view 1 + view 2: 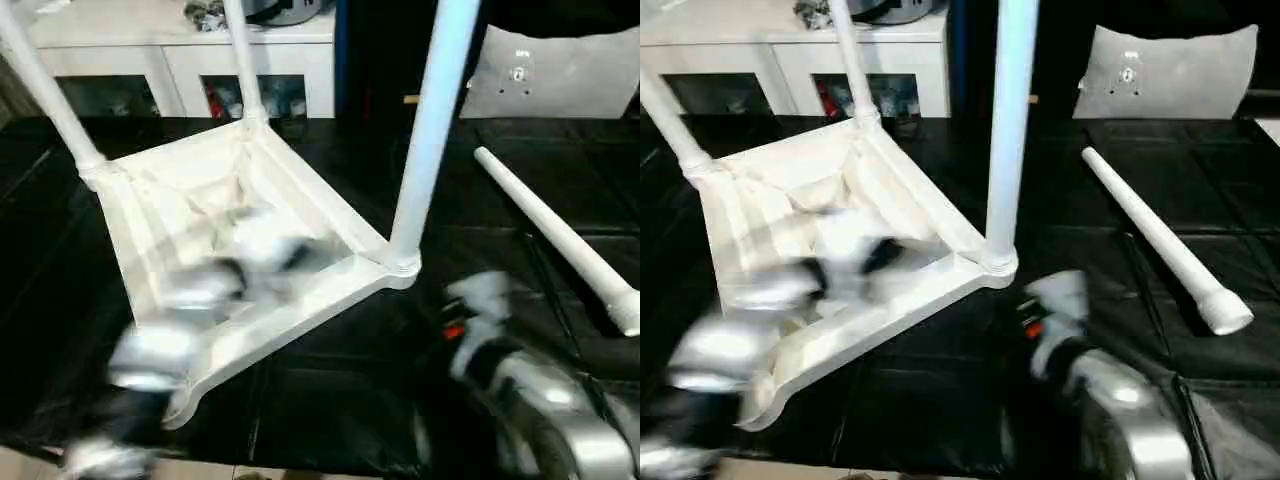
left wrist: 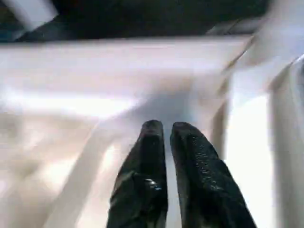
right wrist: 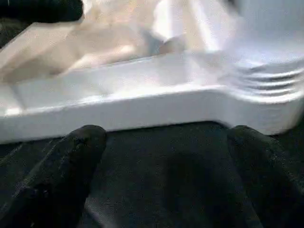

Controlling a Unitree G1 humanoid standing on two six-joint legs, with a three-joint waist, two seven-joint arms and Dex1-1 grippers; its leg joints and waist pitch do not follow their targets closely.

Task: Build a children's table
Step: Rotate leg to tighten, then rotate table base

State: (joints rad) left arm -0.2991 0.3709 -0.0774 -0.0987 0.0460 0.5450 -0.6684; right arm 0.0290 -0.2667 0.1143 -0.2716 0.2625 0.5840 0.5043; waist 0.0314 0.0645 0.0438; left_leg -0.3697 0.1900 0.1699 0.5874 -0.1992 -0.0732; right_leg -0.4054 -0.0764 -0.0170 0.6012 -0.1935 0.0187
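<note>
Black padded matting covers the work surface, and on it the children's table lies upside down, its square top flat on the mat with the raised rim facing up. Three legs already stand in their corner sockets: one at the near right corner, one at the far corner and one at the left corner. The fourth leg lies loose on the mat, well apart to the right of the top. The nearest corner socket appears empty.

The left gripper hangs over the inside of the upturned top, its fingers nearly together and clamped on nothing. The right gripper hovers above the mat just beside the rim, near the socket of the right-hand leg; its fingers stand wide apart and hold nothing.

The step in hand looks like taking hold of the upturned top. The right gripper would then do well to take the loose leg near the middle so it balances, then bring its plug end upright over the empty socket and press straight down while the left steadies the top.

A white cabinet stands behind, a grey-white cushion to the right. The standing near-right leg sits between the loose leg and the empty corner, so the carry should swing around it.
</note>
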